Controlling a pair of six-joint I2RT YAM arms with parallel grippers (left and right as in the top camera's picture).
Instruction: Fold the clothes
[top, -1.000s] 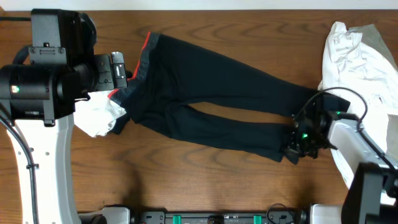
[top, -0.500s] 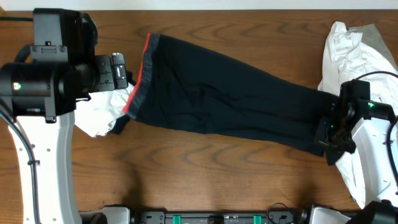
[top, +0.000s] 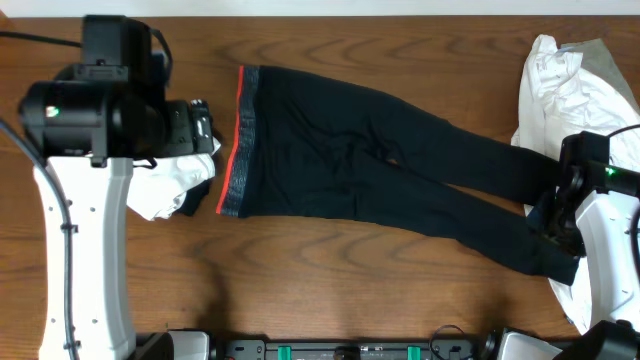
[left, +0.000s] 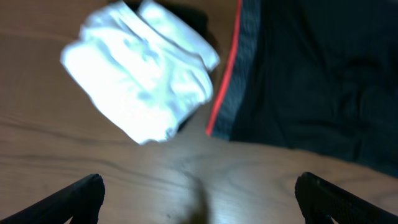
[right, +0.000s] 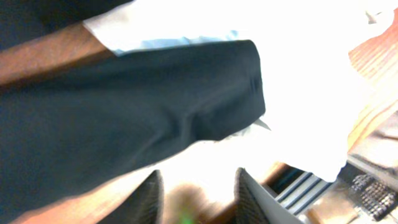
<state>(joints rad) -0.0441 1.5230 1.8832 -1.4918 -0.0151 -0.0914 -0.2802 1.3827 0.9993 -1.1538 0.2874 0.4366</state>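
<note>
Left end effector (left: 199, 198): spread wide, nothing held, poised over the surface (left: 161, 171); white garment (left: 140, 81) seen ahead-left.
Right end effector (right: 196, 194): parted narrowly, nothing gripped; dark trousers (right: 124, 112) seen just ahead.

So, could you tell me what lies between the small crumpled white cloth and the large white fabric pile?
Overhead, the dark navy trousers with red-edged waistband stretch between the white cloth and the white pile.
</note>
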